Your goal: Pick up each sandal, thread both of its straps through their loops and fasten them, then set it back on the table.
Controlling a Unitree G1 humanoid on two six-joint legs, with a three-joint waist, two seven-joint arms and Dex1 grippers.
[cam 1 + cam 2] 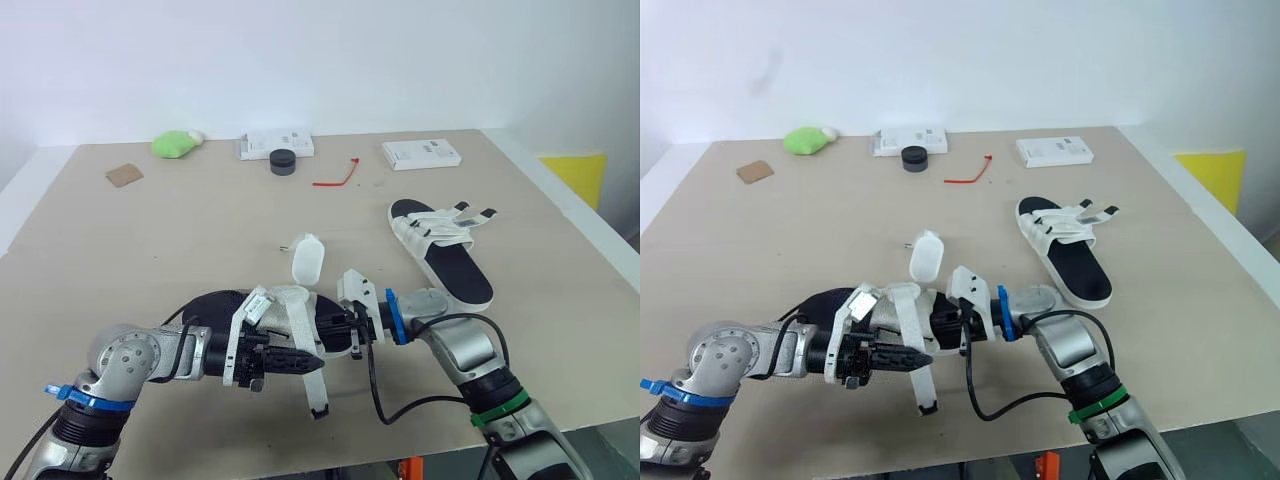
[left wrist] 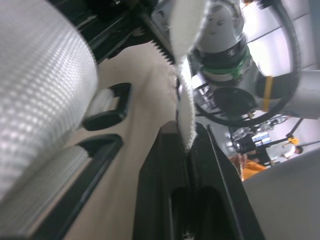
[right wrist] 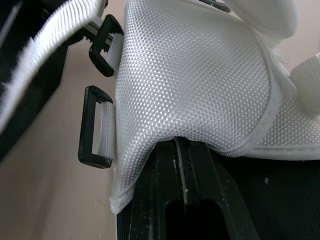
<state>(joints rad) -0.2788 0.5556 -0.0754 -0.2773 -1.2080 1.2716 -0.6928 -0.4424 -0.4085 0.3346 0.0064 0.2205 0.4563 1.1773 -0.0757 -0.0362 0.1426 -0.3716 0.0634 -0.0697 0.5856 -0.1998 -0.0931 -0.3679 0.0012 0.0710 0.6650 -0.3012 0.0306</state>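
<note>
Near sandal point(image 1: 285, 305): black sole and white mesh top, low over the front of the table point(image 1: 150, 250), between the 2 arms. I cannot tell if it rests on the table or is lifted a bit.
Other sandal point(image 1: 440, 250): lies flat on the table, well apart on the right. Its straps look undone.
Left fingers point(image 1: 308, 362): clenched on a long white strap point(image 1: 315, 390). The end of the strap hangs down loose.
Right fingers point(image 1: 338, 326): clenched on the edge of the white mesh top, just beside the 2 black loops point(image 3: 95, 132).
How it will handle: the sandal looks light. The strap and mesh look soft and floppy, and the loops look hard.
Where to hold: I think the strap should be pinched close to its tip, so the tip stays straight enough to poke through a loop. The mesh should be held near the loops to keep them steady.
</note>
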